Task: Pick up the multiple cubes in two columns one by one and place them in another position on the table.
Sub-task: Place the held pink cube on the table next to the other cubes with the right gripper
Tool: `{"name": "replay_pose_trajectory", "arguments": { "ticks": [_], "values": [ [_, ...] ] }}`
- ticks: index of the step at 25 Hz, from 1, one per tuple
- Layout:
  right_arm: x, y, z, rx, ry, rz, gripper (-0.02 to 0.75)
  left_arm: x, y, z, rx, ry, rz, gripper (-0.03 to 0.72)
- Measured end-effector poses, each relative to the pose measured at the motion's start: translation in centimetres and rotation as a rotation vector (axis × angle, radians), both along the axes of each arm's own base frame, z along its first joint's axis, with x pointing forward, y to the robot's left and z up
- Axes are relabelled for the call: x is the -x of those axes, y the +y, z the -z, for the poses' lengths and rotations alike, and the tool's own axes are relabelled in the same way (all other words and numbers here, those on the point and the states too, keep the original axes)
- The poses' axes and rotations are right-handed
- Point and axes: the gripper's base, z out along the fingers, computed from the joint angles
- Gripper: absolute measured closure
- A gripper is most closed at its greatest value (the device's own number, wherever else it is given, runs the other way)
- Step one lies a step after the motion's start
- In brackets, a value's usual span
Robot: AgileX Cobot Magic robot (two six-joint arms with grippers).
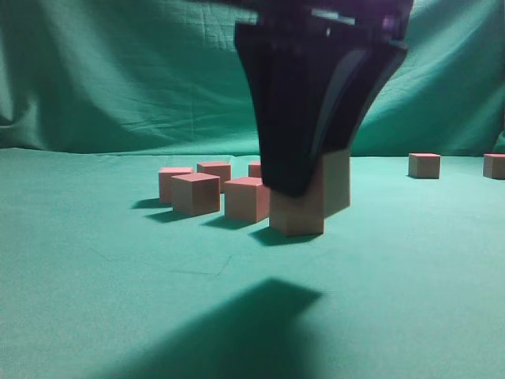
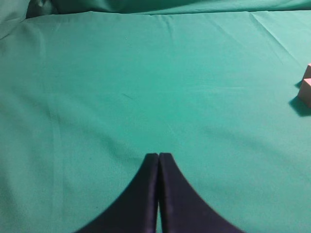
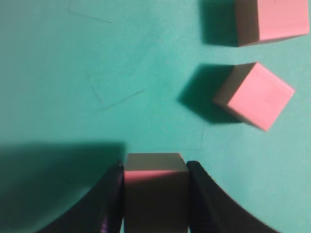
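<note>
right fingers (image 3: 197, 194) grip cube (image 3: 154, 187) | base hidden | rear cube (image 1: 254, 169) half-hidden

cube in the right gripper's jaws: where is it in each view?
Exterior view: held cube centre-right, mostly behind the right gripper, lifted off the table, in front of the resting cubes.
Left wrist view: not in it.
Right wrist view: bottom centre, clamped between the jaws.
Shared landmark: the green table cloth.
</note>
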Motion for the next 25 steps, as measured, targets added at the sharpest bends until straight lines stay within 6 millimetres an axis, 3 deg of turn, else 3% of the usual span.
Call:
{"name": "replay_pose_trajectory", "arguments": {
  "ticks": [11,25],
  "values": [
    [-2.3,0.4,2.7,-0.018,-0.033,0.028,0.463,0.0,0.0,0.0,0.0,0.0,0.0,0.688],
    [-2.9,0.1,2.7,-0.03,-0.047,0.062,0.463,0.0,0.0,0.0,0.0,0.0,0.0,0.688]
  ]
}}
